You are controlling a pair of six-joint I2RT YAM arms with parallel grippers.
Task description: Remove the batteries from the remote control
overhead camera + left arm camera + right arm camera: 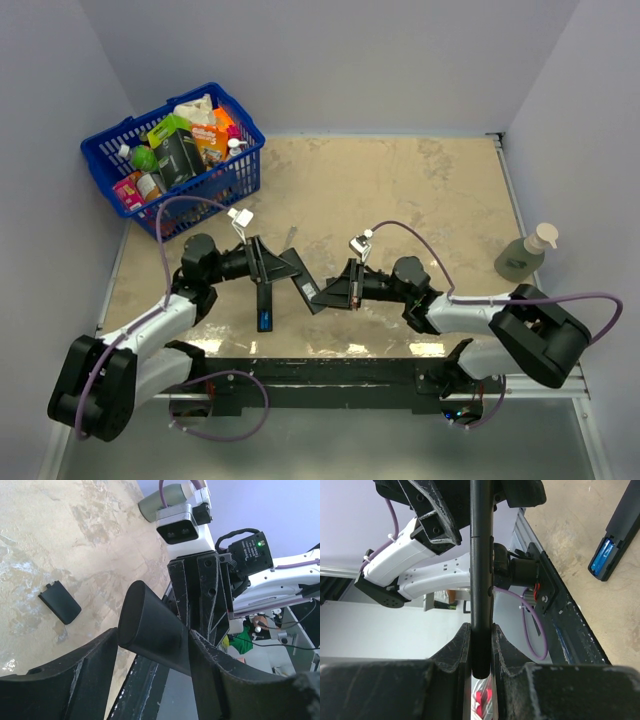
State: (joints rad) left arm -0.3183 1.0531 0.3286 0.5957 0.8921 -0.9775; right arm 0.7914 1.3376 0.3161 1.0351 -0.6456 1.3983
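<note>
On the table, just ahead of the left arm, a remote lies flat with its near end uncovered. The batteries sit inside that open bay, bright blue and side by side; any print on them is too small to read. This lying remote is untouched, apart from both grippers.

Just to its right a second, closed remote is held off the table between the two arms. The right gripper pinches one end of it across its thin side, both fingers pressed flat against it. The left gripper straddles the other end across the wide side, fingers spread. One finger touches the remote's edge, but I cannot tell whether the other presses on it. The rounded end of this remote is plain black, with no marking visible.

A small flat black cover lies alone on the table, farther out and well apart from both remotes.

At the far left corner stands a blue basket full of packets and bottles, their labels too small to read. Near the right edge is a pump bottle of greenish liquid.
</note>
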